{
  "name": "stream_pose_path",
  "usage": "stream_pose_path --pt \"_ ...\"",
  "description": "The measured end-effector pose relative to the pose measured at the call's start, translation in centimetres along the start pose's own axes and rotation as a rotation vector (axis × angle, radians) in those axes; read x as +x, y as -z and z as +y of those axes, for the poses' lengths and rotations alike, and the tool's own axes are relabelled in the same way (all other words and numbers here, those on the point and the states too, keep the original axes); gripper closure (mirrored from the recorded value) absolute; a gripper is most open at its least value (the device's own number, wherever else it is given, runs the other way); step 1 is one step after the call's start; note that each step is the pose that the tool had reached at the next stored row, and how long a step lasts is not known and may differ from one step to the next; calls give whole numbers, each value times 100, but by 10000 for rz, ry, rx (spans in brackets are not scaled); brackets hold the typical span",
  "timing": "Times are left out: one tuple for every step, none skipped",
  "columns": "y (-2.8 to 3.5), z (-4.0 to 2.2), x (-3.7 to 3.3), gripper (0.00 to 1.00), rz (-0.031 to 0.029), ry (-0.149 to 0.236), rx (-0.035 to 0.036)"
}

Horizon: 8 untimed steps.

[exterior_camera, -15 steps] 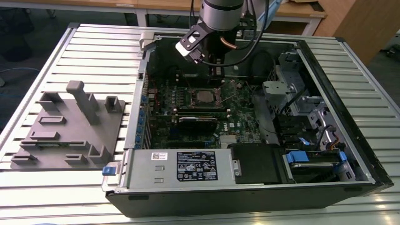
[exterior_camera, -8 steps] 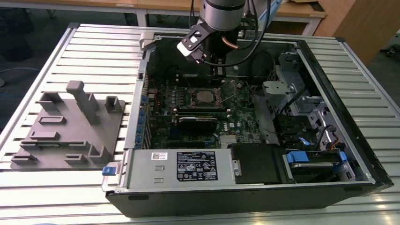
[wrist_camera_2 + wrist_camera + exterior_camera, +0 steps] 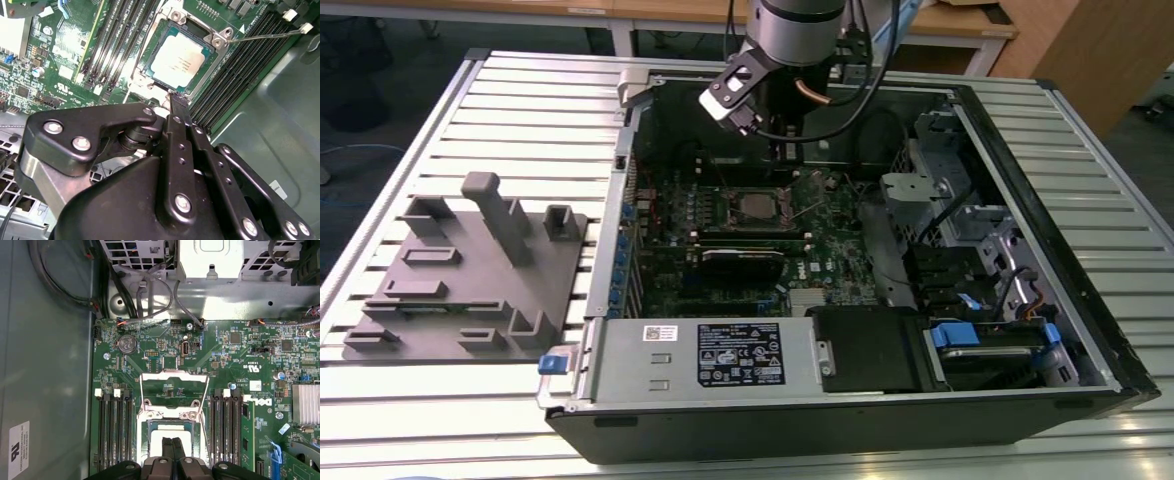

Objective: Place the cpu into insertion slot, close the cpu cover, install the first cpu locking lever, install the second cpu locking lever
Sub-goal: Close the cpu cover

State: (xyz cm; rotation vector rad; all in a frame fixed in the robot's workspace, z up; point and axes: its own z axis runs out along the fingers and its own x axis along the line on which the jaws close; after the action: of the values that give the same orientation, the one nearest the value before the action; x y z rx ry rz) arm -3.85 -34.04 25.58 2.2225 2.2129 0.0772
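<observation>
The cpu (image 3: pixel 182 56) lies flat in the insertion slot (image 3: pixel 222 38), its silver-tan top facing up on the green board. In the first wrist view the cpu cover (image 3: pixel 175 375) looks folded back from the slot, with board showing through its cut-out. Thin wire levers (image 3: pixel 141 400) run along both sides of it, and one lever rod (image 3: pixel 270 34) sticks out past the slot. My gripper (image 3: pixel 177 100) is shut with nothing between its narrow fingers. Its tip hangs just over the near edge of the cpu (image 3: pixel 155 447). The exterior view shows the gripper (image 3: pixel 786 165) above the slot (image 3: pixel 754 207).
Black memory slots (image 3: pixel 115 425) flank the socket on both sides. A finned heatsink (image 3: pixel 306 402) and cables (image 3: pixel 145 290) lie nearby. The open case holds a power supply (image 3: pixel 707 355) and drive cage (image 3: pixel 987 260). A grey fixture plate (image 3: pixel 467 280) sits at the exterior view's left.
</observation>
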Motion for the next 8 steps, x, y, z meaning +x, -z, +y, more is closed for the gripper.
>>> stream_pose_path --pt "0 4 0 89 0 2 0" --pt "-1 13 0 89 0 2 0" --pt "-1 21 0 89 0 0 0" --pt "-1 32 0 89 1 1 0" --pt "-2 43 0 89 1 0 0" --pt "-2 54 0 89 1 0 0" --pt "-3 65 0 89 0 0 0" --pt "-3 76 0 89 1 1 0"
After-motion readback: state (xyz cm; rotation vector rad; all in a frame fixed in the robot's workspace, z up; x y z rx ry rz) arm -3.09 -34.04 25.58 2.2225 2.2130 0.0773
